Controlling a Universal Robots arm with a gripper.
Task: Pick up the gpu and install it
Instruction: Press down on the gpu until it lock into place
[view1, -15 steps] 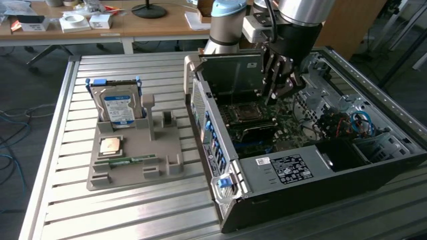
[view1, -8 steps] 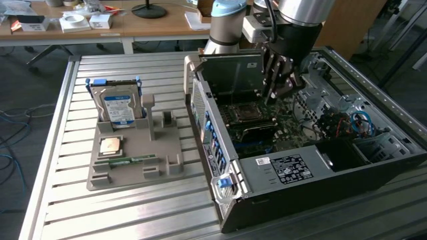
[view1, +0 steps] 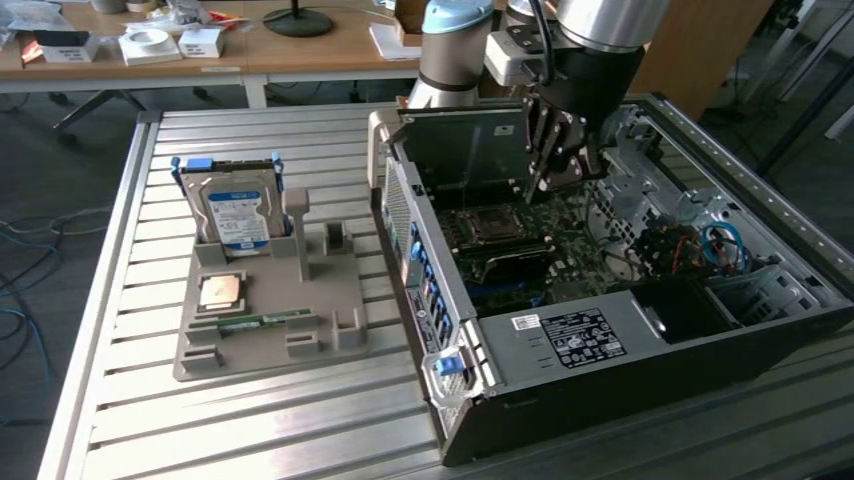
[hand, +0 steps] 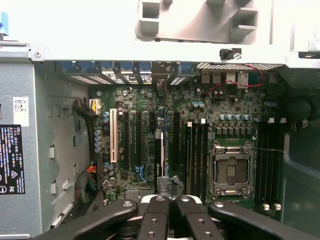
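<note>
Jaws (hand: 170, 212) closed on nothing, over the motherboard slots in the wrist view; exterior view adds the open case (view1: 641, 390) at 3 o'clock of the bench's parts tray (view1: 267, 310).

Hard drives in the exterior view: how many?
1: a hard drive standing upright in the grey holder, at the exterior view's left. Others may hide inside the computer case.

Gripper (hand: 169, 210) fingertips in view at the wrist picture's lower middle; nothing between them. Robot arm (view1: 587, 30) cropped at the exterior view's top. Motherboard (view1: 534, 240) partly hidden behind gripper.
</note>
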